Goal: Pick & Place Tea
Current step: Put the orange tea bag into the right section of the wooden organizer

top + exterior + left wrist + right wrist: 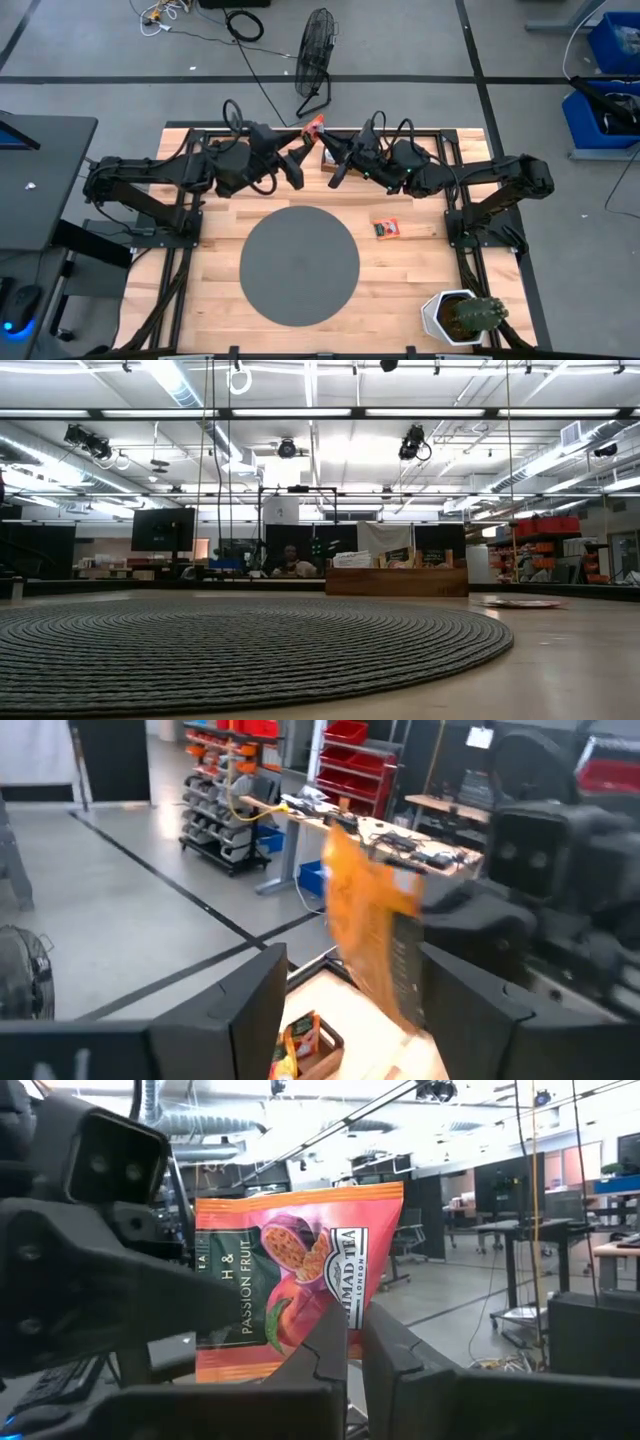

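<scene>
An orange tea packet printed with passion fruit is held high over the table's far edge, and shows in the high view. My right gripper is shut on it. My left gripper is open. It faces the packet edge-on from the table's left, one finger on each side. A second packet lies flat on the table, right of the grey disc. The wooden box below the grippers holds more packets. My right gripper pinches the packet's lower edge near a corner, between its two fingers. The packet stands upright above the fingers, lifted clear of table and box. My left gripper has a finger in front of the packet's side; I cannot tell whether it touches.
The woven grey disc fills the table's middle. A potted cactus stands at the near right corner. The box sits by the far edge. A fan and cables lie on the floor beyond the table.
</scene>
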Motion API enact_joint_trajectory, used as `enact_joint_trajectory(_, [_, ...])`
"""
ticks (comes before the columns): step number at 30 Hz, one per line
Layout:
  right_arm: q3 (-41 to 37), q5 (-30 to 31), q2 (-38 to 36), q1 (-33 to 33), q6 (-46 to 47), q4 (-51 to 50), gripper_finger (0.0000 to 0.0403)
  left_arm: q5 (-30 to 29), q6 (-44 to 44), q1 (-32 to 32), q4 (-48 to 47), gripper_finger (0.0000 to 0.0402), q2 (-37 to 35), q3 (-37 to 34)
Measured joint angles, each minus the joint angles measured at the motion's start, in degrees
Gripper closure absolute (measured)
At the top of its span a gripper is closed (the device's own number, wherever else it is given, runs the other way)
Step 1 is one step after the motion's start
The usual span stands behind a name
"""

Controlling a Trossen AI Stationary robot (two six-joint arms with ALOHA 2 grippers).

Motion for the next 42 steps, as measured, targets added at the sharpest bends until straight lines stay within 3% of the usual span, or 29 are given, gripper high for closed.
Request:
enact_joint_trajectory(6, [0.0, 0.1, 0.0, 0.0, 0.0, 0.3, 0.0397, 0.2, -1.7, 1.1, -0.1, 0.0225, 0.2, 0.0])
enact_joint_trajectory(20, [0.0, 0.4, 0.0, 0.0, 1.9, 0.3, 0.0396, 0.2, 0.9, 1.5, -0.2, 0.0392, 0.2, 0.0])
enact_joint_trajectory(30, [0.0, -0.2, -0.1, -0.1, 1.2, -1.8, 0.0378, 0.1, 6.1, 1.5, -2.4, 0.0399, 0.1, -0.1])
enact_joint_trajectory(36, [-0.1, -1.8, -1.4, 0.0, 3.3, -7.9, 0.0311, 0.1, 5.8, 1.3, -11.6, 0.04, 0.0, 0.0])
enact_joint_trajectory(42, [-0.1, -5.1, -4.0, 0.0, 7.8, -15.9, 0.0245, 5.1, 3.9, 1.7, -23.0, 0.04, 0.1, -0.1])
